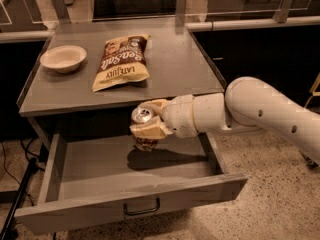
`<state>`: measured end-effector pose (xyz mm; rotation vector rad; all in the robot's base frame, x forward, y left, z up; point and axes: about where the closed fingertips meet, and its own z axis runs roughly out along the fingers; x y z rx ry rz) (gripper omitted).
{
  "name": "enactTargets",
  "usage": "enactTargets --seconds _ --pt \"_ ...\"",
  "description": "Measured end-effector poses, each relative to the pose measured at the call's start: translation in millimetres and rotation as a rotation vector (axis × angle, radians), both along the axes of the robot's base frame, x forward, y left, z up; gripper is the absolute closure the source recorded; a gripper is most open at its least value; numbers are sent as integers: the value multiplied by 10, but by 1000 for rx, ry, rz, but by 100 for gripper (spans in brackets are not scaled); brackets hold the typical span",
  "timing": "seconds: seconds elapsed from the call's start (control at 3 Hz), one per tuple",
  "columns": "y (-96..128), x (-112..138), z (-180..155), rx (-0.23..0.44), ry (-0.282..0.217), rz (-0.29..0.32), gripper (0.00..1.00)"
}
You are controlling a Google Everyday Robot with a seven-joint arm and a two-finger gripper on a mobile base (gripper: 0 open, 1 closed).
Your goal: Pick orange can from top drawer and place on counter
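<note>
The orange can (144,116) has a silver top and a brown-orange body. My gripper (147,124) is shut on the orange can and holds it in the air above the open top drawer (135,209), just below the counter's front edge. The can's shadow falls on the drawer floor. The counter (180,74) is the grey tabletop above the drawer. My white arm reaches in from the right.
A brown-and-yellow chip bag (121,61) lies in the middle of the counter. A pale bowl (63,58) sits at the counter's left. The drawer's dark handle (142,209) faces the front. Dark cabinets and a rail stand behind.
</note>
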<state>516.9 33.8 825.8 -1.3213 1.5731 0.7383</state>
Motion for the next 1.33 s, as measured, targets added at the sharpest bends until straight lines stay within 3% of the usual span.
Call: enactTargets --seconds 0.67,1.0,1.33 --pt "-651 299 751 -43 -78 -121 100" --pt "-1022 662 1268 -47 -129 -186 100" --pt "-1007 673 1276 -47 -126 -181 100"
